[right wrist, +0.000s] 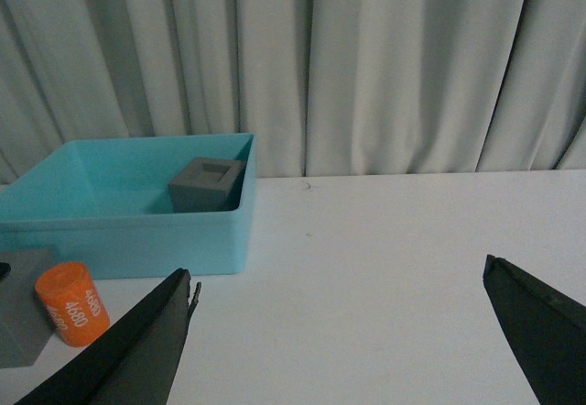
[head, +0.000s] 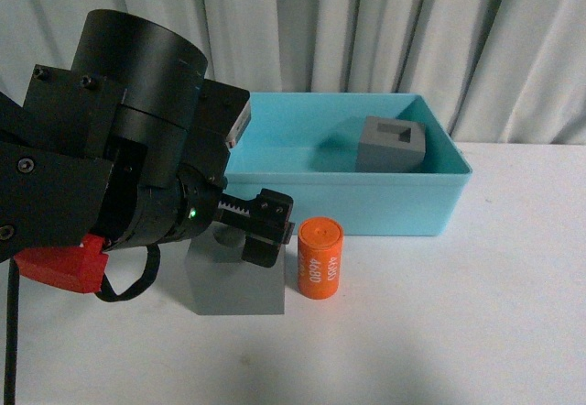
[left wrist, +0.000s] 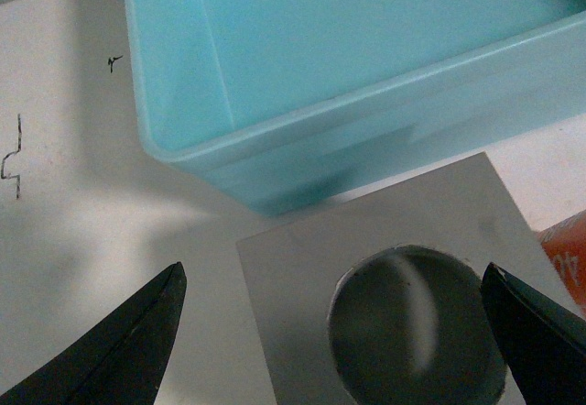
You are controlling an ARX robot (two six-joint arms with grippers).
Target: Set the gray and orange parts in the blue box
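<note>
Left claw is wide open, folks, one dark finger either side of the gray cube with the round hole, and nothing gripped yet. From the wrist camera the cube's top sits right between the fingers, hole facing up. Whether the tips are low enough to bite on its sides, I can't tell from here.

Right claw is spread open too and empty, hanging over bare table well away from the action.

So where do we stand? One down! The gray cube with the square hole is already inside the blue box, tucked toward the box's far right corner. That leaves two outside. The round-hole cube stands on the table just in front of the box's near wall, and the orange cylinder stands upright just beside it on the right, white digits showing, close to the cube but apart from it.

I'd call it a third of the way through. The round-hole cube looks like the one being lined up: a squeeze, a lift over that low wall, then the orange one remains.
</note>
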